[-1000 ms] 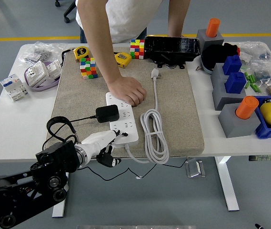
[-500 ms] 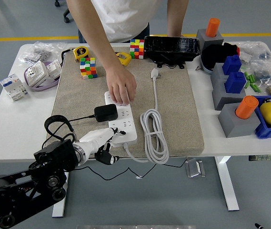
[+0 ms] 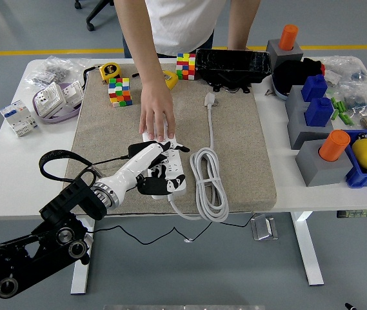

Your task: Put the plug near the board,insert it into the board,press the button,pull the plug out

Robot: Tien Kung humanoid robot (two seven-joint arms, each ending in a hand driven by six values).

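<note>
A: Plug point(image 3: 133, 150), black adapter: centre-left of frame, seated on white board point(image 3: 178, 184).
B: Left hand point(image 3: 154, 169)?
A: Over it; fingers curled, grip unclear. Person's hand point(image 3: 156, 116) steadies the board's far end.
B: Advice?
A: Pull straight up.

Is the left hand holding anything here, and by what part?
Cannot be told: the left hand lies over the power strip where the black adapter was, hiding any grasp. A person's hand presses the strip's far end.
</note>
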